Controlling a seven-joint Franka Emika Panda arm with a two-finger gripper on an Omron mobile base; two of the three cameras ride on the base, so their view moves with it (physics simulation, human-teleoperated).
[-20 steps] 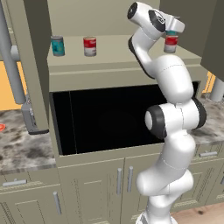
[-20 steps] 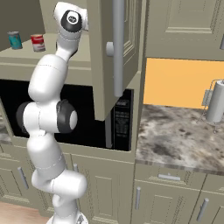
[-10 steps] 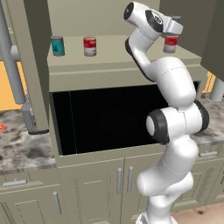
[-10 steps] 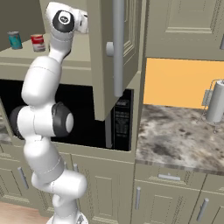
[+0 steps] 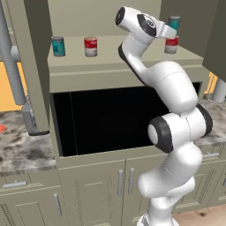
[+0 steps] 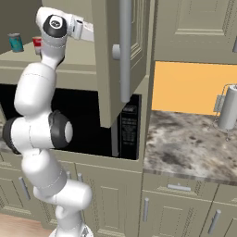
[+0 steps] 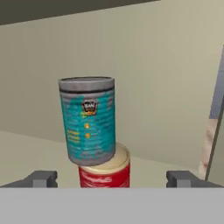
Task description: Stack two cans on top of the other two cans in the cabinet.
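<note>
One stack is made on the right side of the beige open cabinet shelf (image 5: 114, 57).
The teal can with silvery rim (image 7: 87, 120) stands a bit off-centre on the red white-banded can (image 7: 105, 172); the gripper (image 7: 111, 178) has its fingers wide open, holding nothing.

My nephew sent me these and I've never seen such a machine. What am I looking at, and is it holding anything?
It is a white robot arm in a computer-drawn kitchen. Two pictures come from cameras behind it, left and right; the third looks out from its hand. On the open cabinet shelf, a teal can stands on a red can, set off-centre. Further left on the shelf, another teal can and red can stand side by side. The claw is open, fingertips either side of the stack, holding nothing.
</note>
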